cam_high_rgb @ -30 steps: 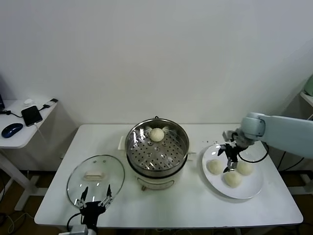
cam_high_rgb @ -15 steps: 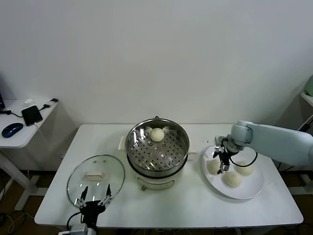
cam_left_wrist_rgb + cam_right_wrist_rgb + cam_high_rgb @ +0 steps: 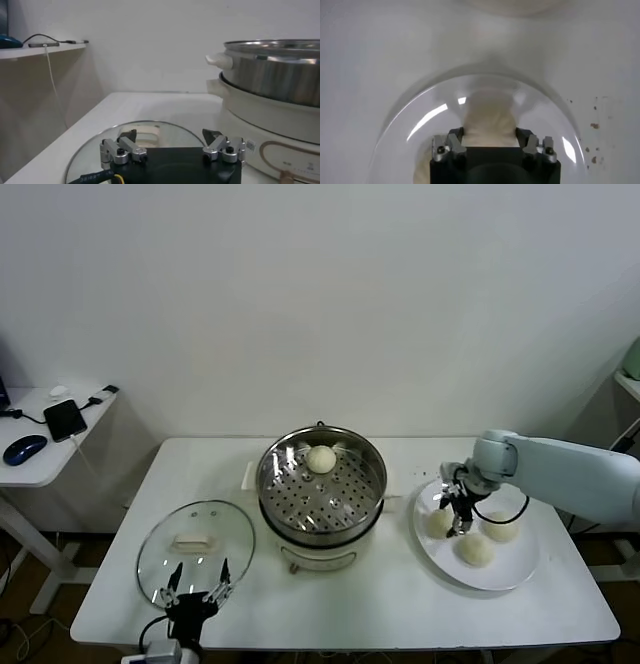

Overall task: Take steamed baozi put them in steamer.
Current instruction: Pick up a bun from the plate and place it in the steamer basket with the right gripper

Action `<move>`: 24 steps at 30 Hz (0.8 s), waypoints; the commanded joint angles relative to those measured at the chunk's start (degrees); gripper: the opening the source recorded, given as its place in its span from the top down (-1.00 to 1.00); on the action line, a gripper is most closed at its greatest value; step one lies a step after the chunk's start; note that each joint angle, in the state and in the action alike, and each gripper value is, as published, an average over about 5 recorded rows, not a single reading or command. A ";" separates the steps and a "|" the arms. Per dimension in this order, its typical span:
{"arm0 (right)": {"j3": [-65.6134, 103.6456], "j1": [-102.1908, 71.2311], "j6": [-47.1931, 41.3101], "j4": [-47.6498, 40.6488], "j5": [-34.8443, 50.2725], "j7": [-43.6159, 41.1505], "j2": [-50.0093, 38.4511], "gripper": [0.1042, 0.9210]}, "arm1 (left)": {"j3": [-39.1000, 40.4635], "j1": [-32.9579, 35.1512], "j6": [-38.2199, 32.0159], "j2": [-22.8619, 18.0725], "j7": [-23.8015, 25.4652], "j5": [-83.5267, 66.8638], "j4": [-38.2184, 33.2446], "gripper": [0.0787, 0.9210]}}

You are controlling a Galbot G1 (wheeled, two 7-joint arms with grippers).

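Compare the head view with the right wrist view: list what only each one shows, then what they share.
Only the head view: the steamer with one baozi inside, the glass lid, the left gripper open near the lid, two more baozi on the plate, and the side table.

Only the right wrist view: the fingers pressed against the bun's sides.

Both: the right gripper closed on a baozi on the white plate.

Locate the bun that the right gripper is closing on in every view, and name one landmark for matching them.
Head view: gripped baozi at the white plate's steamer-side edge.
Left wrist view: not in it.
Right wrist view: baozi squeezed between the right gripper's fingers.
Shared landmark: the white plate.
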 commanded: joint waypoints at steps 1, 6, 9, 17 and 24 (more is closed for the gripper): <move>-5.04 16.79 1.39 2.58 6.18 -2.80 -0.17 -0.43 | 0.13 0.04 0.02 -0.01 -0.01 0.10 -0.32 -0.77; -11.28 31.47 3.41 3.67 15.87 -7.02 3.29 -0.43 | 0.27 0.28 0.01 0.36 -0.04 0.12 -0.91 -0.77; -12.19 38.63 2.09 6.22 23.65 -7.00 7.17 -0.43 | 0.39 0.21 0.20 0.56 -0.03 0.16 -1.31 -0.77; -5.96 36.75 -5.35 17.50 38.60 3.11 20.11 -0.43 | 0.78 -0.46 1.14 0.54 0.09 0.35 -1.80 -0.77; -4.35 23.74 -8.74 13.46 37.88 8.47 28.29 -0.43 | 0.75 -0.60 1.29 0.77 0.08 0.19 -1.51 -0.77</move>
